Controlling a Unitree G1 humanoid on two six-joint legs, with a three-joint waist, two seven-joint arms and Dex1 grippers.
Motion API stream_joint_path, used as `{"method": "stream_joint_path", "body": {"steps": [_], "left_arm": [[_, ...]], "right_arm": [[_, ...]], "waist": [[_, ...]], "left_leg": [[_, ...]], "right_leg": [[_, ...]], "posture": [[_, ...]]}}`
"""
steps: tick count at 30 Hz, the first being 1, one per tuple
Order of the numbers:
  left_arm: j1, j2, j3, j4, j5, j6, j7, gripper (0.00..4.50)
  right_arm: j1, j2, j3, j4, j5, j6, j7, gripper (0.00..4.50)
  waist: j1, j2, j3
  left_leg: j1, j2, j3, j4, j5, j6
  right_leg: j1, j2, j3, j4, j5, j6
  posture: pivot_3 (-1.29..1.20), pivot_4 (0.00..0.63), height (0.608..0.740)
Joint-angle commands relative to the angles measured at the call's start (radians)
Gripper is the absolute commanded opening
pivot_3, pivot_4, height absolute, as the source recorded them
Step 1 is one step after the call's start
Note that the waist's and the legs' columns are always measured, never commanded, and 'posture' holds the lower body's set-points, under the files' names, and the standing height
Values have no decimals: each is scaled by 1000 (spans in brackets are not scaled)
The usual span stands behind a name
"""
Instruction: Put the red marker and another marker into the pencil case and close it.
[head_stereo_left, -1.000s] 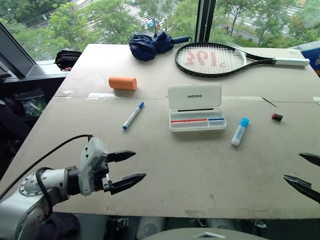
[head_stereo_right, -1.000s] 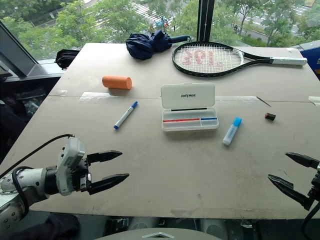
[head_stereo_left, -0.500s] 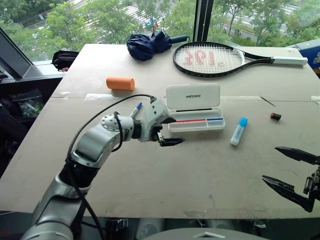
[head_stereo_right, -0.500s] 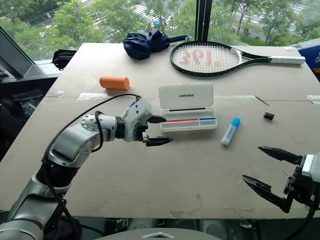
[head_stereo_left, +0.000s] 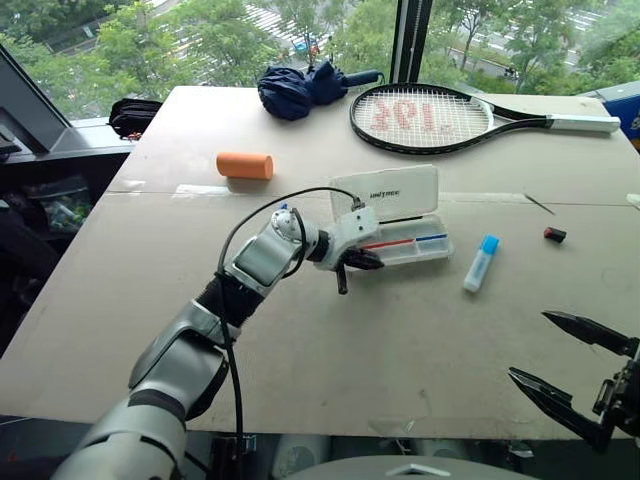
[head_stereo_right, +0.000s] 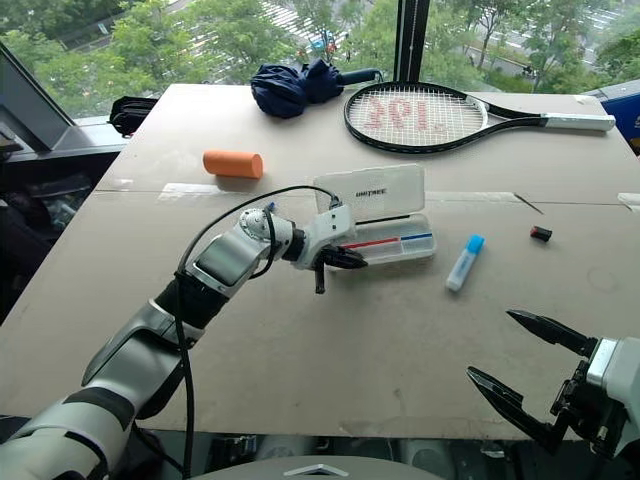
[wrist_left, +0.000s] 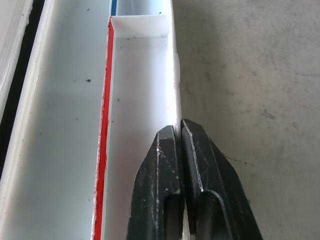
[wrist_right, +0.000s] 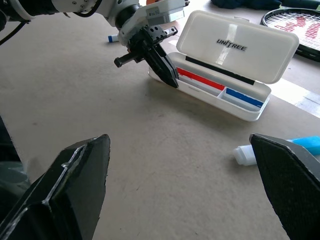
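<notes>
The white pencil case (head_stereo_left: 392, 192) lies open mid-table, lid up, its tray (wrist_left: 60, 150) showing a red-and-blue stripe. My left gripper (head_stereo_left: 372, 263) is shut on the tray's front wall (wrist_left: 173, 75) at the case's left end; the fingertips (wrist_left: 167, 145) meet over the rim. The small red marker (head_stereo_left: 554, 235) lies far right of the case. A white marker with a light-blue cap (head_stereo_left: 481, 263) lies just right of the case. A blue-capped marker (wrist_right: 111, 38) lies left of the case, mostly behind my left arm. My right gripper (head_stereo_left: 528, 345) hangs open and empty near the table's front right.
An orange cylinder (head_stereo_left: 245, 166) lies at the back left. A tennis racket (head_stereo_left: 420, 118) and a folded dark-blue umbrella (head_stereo_left: 300, 90) lie along the far edge. A black bag (head_stereo_left: 135, 117) sits off the table's far left corner.
My left gripper swung from the table's front left to the case and shut on its front wall. The case has turned slightly. My right gripper drifted a little leftward, still open.
</notes>
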Motion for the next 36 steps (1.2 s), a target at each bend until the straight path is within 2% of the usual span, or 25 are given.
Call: {"method": "stream_joint_path", "body": {"steps": [1, 6, 10, 15, 20, 23, 28, 30, 32, 36], "left_arm": [[12, 19, 4, -21, 7, -40, -78, 75], [98, 103, 23, -203, -17, -25, -163, 75], [148, 119, 28, -326, -28, 33, -156, 75], [169, 128, 28, -386, -26, 91, -142, 75], [185, 130, 13, -391, -8, 78, -140, 75], [191, 129, 26, -398, -13, 82, -134, 882], [222, 140, 147, -462, -99, 129, -106, 3325], [275, 143, 318, -550, -248, 262, -76, 4134], [346, 139, 496, -631, -354, 370, 4, 4134], [497, 108, 714, -653, -314, 391, 243, 4134]], "right_arm": [[26, 13, -18, -33, -3, -33, -13, 4500], [37, 16, -9, -26, -8, -48, -20, 4500], [27, 5, 8, -15, -13, -47, -24, 4500], [14, -19, 11, -3, -8, -38, -21, 4500], [9, -35, 10, 6, -1, -33, -21, 4500], [11, -40, 11, 6, 3, -30, -19, 4500], [5, -48, 17, 7, 11, -27, -13, 4500], [-6, -57, 23, -3, 36, -21, -9, 4500], [-24, -69, 35, -11, 58, -15, -11, 4500], [-89, -87, 113, -4, 54, -9, -26, 4500]], "waist": [[0, 0, 0], [-4, 0, 0], [3, 0, 0], [1, 0, 0], [0, 0, 0], [0, 0, 0], [0, 0, 0], [-4, 0, 0], [-12, 1, 0], [-14, 2, -1]], "left_leg": [[0, 0, 0, 0, 0, 0], [0, 1, -2, 0, 0, 0], [0, 4, -2, 0, 0, 0], [0, 1, -2, 1, 0, 0], [0, 0, -3, 1, 0, 0], [0, 0, -2, 1, 0, 0], [0, 1, -3, 1, 0, 0], [0, 2, -3, 1, 0, 0], [0, 6, -3, 1, 0, 0], [1, 7, -4, 0, 0, 0]], "right_leg": [[0, 0, 0, 0, 0, 0], [-1, 0, 0, 0, 0, 0], [0, 0, 0, 1, 0, 0], [0, -1, 0, 1, 0, 0], [0, 0, -1, 1, 0, 0], [0, -1, 0, 1, 0, 0], [0, -1, 0, 1, 0, 0], [0, -1, -1, 1, 0, 0], [0, 0, -1, 1, 0, 0], [0, 0, -2, 1, 0, 0]], "posture": [[0, 150, 732], [0, 150, 732], [0, 150, 732], [0, 150, 732], [0, 150, 732], [0, 150, 732], [0, 150, 732], [0, 150, 732], [0, 150, 732], [0, 150, 732]]}}
